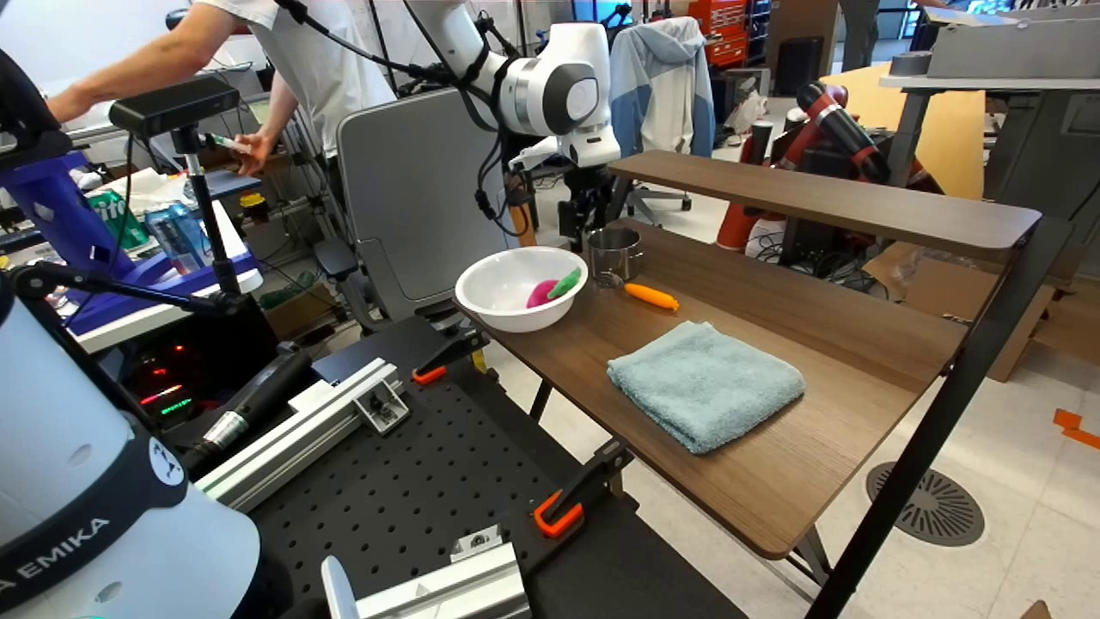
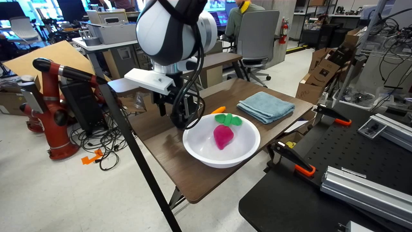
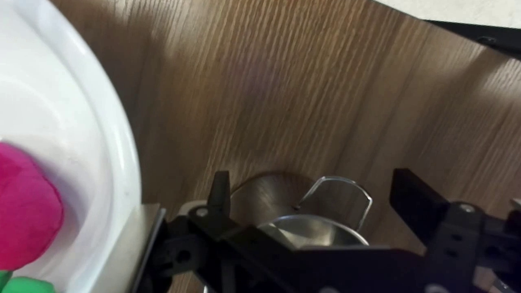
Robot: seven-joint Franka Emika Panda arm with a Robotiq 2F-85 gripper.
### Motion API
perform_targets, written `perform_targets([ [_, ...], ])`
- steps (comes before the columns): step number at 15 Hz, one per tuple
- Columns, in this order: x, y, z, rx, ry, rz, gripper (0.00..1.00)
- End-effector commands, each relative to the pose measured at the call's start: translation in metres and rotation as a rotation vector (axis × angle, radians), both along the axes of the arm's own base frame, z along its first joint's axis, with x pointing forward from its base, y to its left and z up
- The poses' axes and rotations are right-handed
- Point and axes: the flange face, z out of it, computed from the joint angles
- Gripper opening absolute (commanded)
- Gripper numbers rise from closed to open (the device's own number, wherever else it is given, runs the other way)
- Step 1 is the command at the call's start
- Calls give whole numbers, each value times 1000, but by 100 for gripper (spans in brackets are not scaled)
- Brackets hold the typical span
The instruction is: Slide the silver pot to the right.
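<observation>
While poised with fingers (image 3: 415,199) spread either side of silver pot (image 1: 614,255), push low and slowly rightward, watching for orange object (image 1: 651,297) at right.

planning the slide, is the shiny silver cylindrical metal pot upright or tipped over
Upright: in an exterior view, the shiny metal pot stands on the brown wood-grain table with its round rim uppermost.

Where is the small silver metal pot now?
In an exterior view, the silver metal pot stands on the brown table, right of the round white bowl. The wrist view shows it at bottom centre, partly hidden by the open black gripper.
</observation>
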Motion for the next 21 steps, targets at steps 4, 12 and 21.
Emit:
perform_targets([
  [4, 12, -14, 1, -14, -9, -41, 100],
  [12, 19, -53, -9, -7, 9, -99, 100],
  [21, 24, -104, -11, 24, 19, -189, 100],
])
